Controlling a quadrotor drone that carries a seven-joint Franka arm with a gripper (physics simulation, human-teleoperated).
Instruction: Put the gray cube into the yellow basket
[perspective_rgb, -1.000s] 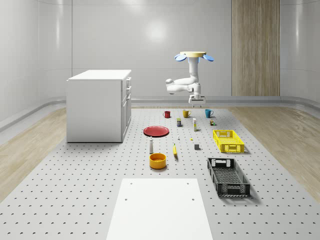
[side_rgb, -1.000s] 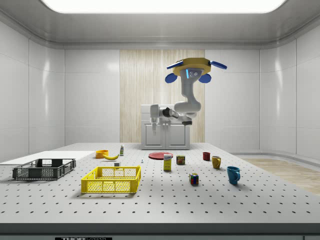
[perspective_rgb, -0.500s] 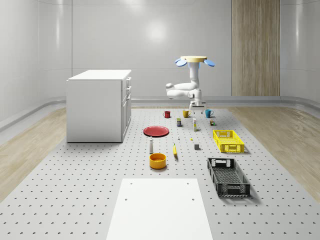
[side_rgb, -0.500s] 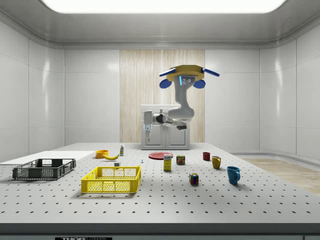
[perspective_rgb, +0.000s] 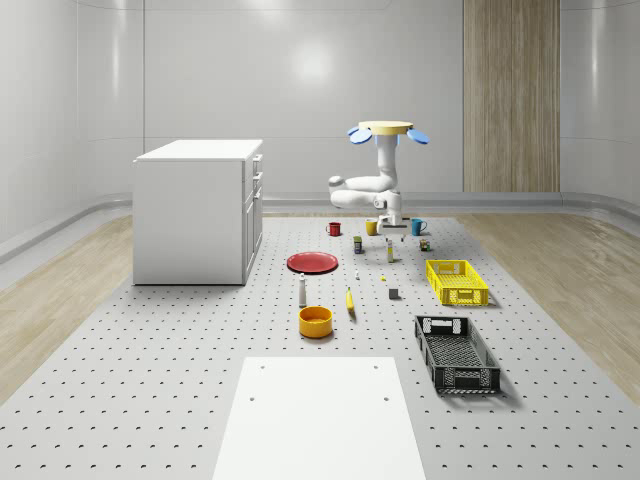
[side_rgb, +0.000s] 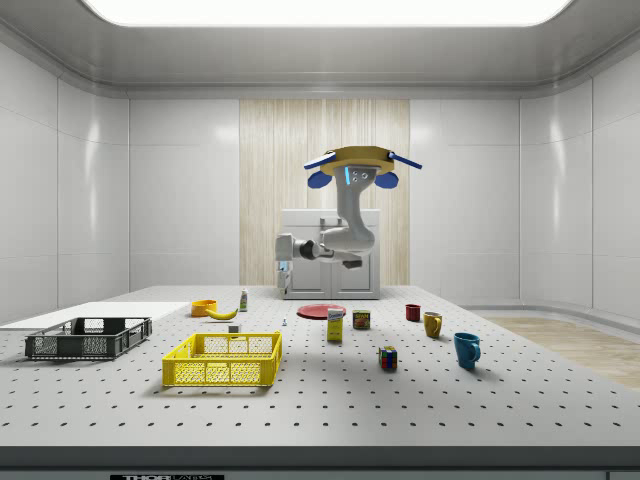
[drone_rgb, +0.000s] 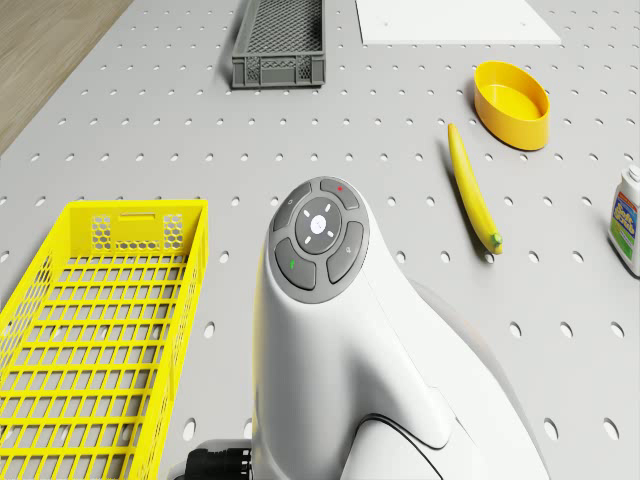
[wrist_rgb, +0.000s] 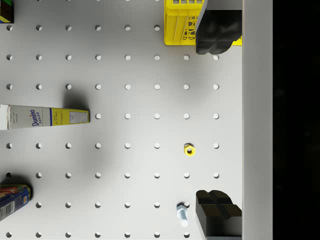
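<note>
While the drone (side_rgb: 352, 162) hovers above the desk (perspective_rgb: 180, 380), it stands nearer the yellow basket (perspective_rgb: 457, 281) than 1 second earlier, and lower. The pincer (wrist_rgb: 218, 120) hangs open and empty, its 2 fingers (wrist_rgb: 217, 32) well apart over bare desk beside the basket's end. The gray cube (perspective_rgb: 394, 293) rests on the desk just beside the yellow basket, not yet gripped. Judgement: approach phase, pickup pending.
</note>
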